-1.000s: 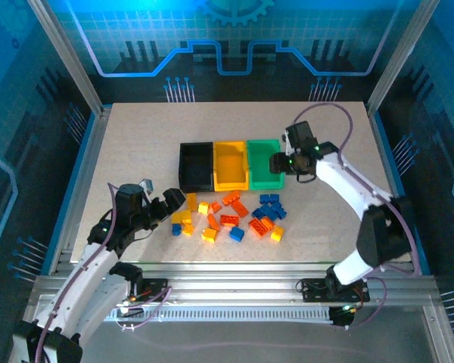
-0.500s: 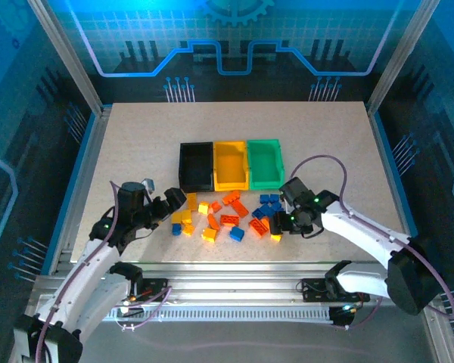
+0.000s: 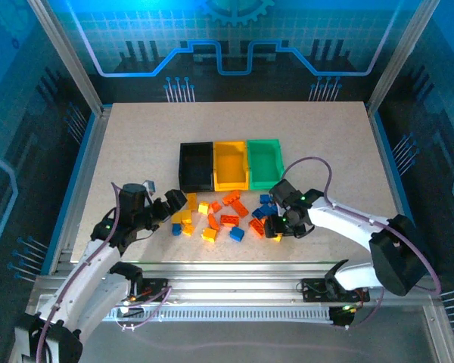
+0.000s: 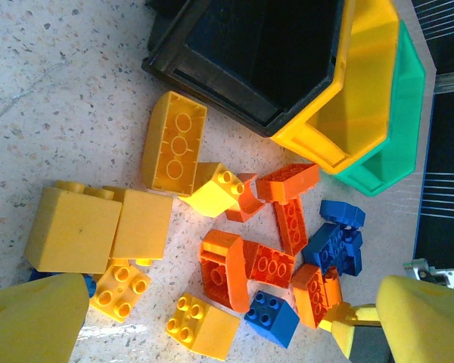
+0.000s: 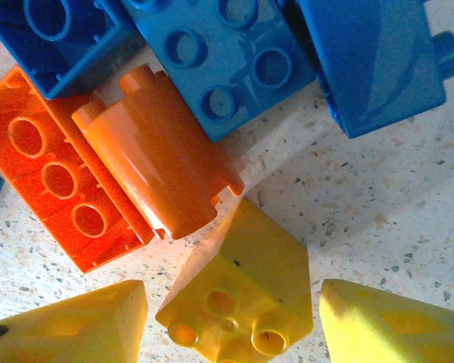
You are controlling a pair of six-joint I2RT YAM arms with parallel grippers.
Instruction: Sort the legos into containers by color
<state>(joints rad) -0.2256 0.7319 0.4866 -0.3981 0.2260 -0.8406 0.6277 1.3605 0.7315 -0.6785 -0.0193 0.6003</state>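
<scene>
left gripper (image 3: 172,206): jaws wide apart, holds nothing, left of the legos (image 3: 228,219) | right gripper (image 3: 275,228): jaws apart around a yellow brick (image 5: 238,299), small gap on its right, bottom of wrist view | legos: loose on the table (image 3: 136,136), frame centre, just below black bin (image 3: 195,168), yellow bin (image 3: 231,166), green bin (image 3: 263,162)

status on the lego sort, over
Left gripper open beside the pile. Right gripper open, fingers straddling yellow lego, not clamped. Orange lego crowding it close. Bins behind pile.
</scene>
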